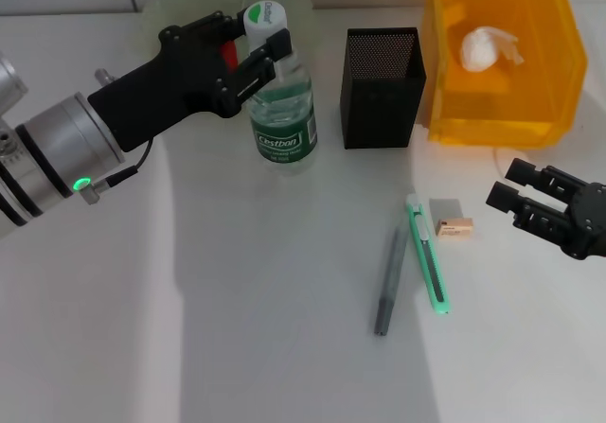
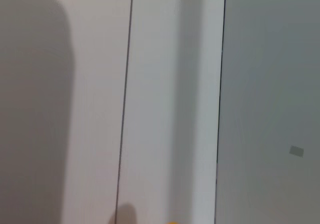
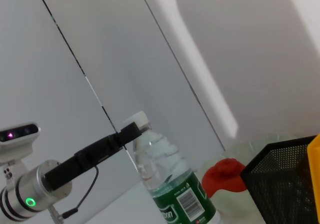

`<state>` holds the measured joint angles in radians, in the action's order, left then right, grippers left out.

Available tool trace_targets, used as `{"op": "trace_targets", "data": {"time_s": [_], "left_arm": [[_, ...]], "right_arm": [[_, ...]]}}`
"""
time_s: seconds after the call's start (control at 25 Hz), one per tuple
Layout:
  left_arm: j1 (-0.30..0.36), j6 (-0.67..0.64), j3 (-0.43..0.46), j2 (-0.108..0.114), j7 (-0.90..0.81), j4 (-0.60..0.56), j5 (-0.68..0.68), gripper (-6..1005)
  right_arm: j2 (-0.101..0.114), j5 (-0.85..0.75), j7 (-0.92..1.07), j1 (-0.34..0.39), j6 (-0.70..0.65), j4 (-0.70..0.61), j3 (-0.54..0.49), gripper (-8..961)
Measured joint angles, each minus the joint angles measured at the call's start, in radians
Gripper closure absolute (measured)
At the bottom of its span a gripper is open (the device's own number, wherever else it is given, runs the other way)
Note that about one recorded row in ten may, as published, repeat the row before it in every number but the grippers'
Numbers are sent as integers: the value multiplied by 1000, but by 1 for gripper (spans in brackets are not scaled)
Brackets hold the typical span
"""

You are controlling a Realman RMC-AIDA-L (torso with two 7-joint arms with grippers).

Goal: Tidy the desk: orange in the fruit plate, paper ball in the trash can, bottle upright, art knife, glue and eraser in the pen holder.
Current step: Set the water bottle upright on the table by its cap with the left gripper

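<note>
**Bottle upright in L grip, small items still loose**

Starting nearest the robot: a grey pen (image 1: pixel 387 283) lies on the white surface (image 1: pixel 237 347), just beside the green art knife (image 1: pixel 427 254), both roughly parallel and pointing away. Next to the knife's far end sits a small tan block (image 1: pixel 454 226); it is prob the eraser, can't confirm. None of these is in the holder yet.

R end effector (image 1: pixel 511 191) hovers at the right edge, near the eraser, fingers apart, holding nothing.

Further back, the black mesh pen holder (image 1: pixel 382 86) stands between the bottle (image 1: pixel 280 101) and the yellow trash can (image 1: pixel 499 59). Paper ball (image 1: pixel 487 46) already inside the can. Bottle stands upright, w/ the L end effector (image 1: pixel 258 46) closed around its neck just under the white cap.

Behind the bottle, a pale green fruit plate (image 3: pixel 260 146) w/ a reddish-orange thing on it (image 3: pixel 224 175), likely the orange, partly hidden.

Risks, as I judge them: if L opens while pulling sideways, the bottle may tip again, since the grip is high on the neck. R reaching for the eraser could nudge the knife, they're packed close. Flat items = hard pinch; a slip is likely.
</note>
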<state>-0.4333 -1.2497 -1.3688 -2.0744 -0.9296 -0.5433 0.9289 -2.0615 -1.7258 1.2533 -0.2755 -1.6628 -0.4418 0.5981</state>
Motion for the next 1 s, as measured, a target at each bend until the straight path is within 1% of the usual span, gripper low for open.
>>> {"op": "trace_targets", "data": {"time_s": [0.04,0.12,0.16,0.28,0.36,0.48,0.52,0.64,1.0], "left_arm": [[0,-5,0,-2,47,30,-37,550],[-1,-7,-1,-2,72,46,-57,550],[-1,-9,-2,-3,118,80,-93,549],[-2,-9,0,-3,148,106,-106,549],[-2,-9,3,-3,182,130,-114,548],[-2,-9,3,-3,182,130,-114,547],[-2,-10,5,-3,217,150,-121,547],[-2,-12,6,-4,240,171,-135,546],[7,-22,7,-4,244,181,-143,544]], "right_arm": [[-2,0,-2,-5,0,0,0,253],[-2,0,-4,-8,0,0,0,253],[-4,0,-6,-14,0,0,0,253],[-7,0,-7,-16,0,1,0,252],[-12,0,-8,-18,1,1,0,252],[-14,0,-9,-18,2,1,0,252],[-14,0,-9,-19,2,2,0,252],[-14,0,-10,-20,3,2,0,252],[-16,0,-11,-22,3,5,1,253]]}}
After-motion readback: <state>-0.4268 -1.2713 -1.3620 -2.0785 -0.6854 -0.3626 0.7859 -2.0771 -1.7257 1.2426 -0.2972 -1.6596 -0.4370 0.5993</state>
